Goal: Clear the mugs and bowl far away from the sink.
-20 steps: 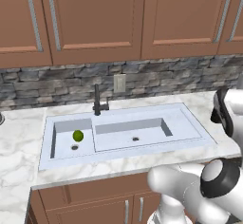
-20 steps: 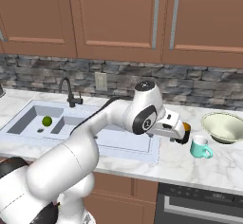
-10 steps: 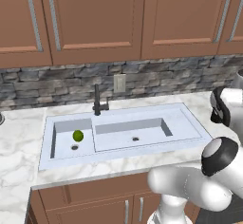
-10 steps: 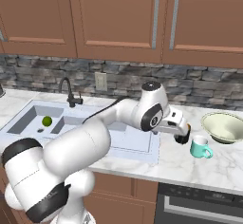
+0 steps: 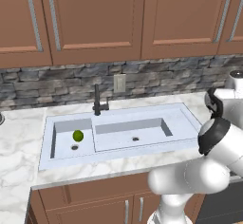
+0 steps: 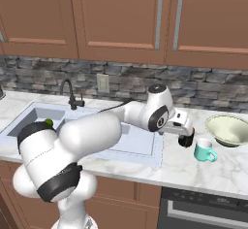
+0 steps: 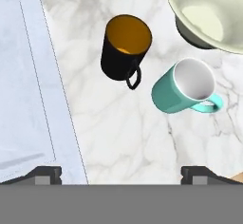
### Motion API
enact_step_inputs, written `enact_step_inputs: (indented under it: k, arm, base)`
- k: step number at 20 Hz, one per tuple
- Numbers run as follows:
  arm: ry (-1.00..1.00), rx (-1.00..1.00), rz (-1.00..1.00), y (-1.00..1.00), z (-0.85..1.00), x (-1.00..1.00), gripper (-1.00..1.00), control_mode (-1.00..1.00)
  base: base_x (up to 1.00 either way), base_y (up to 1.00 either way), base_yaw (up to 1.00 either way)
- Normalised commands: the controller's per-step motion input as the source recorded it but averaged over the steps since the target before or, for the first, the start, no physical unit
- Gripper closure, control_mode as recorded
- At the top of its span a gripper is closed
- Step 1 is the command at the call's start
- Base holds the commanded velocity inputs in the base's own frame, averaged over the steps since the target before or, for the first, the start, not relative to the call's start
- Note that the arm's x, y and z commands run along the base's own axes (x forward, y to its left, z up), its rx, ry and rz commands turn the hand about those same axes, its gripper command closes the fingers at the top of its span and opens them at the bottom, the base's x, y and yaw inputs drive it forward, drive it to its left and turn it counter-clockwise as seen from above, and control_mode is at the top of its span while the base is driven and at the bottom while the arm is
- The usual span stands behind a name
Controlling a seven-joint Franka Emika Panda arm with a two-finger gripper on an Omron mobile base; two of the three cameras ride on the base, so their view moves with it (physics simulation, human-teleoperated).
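Hand view: fingers (image 7: 121, 173) spread wide above the black mug (image 7: 123, 48) near the sink (image 7: 28, 85) edge; centre over its rim before descending.

Robot arm (image 6: 92, 136): glossy white rounded links, bulbous segments, dark grey-black joint bands, thin black cable along the forearm, white wrist, two small dark finger tips (image 7: 45, 174).

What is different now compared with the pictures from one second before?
The arm has reached further right, so the open hand now hangs above the black mug, holding nothing. The teal mug, the bowl and the green fruit in the sink stayed in place.
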Motion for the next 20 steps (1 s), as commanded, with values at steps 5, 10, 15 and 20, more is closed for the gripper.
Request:
enact_step_inputs:
  k: [5, 10, 15, 20]
  arm:
    - [0.0, 0.01, 0.01, -0.37, -0.18, 0.39, -1.0, -1.0]
    - [0.0, 0.1, 0.01, -0.53, -0.2, 0.27, -1.0, -1.0]
    - [0.0, 0.19, 0.0, -0.47, -0.18, 0.24, -1.0, -1.0]
    - [-0.05, 0.19, 0.0, -0.27, -0.05, 0.09, -1.0, -1.0]
  base:
    - [0.0, 0.0, 0.0]
    - [0.0, 0.0, 0.0]
    - [0.0, 0.0, 0.0]
    - [0.0, 0.0, 0.0]
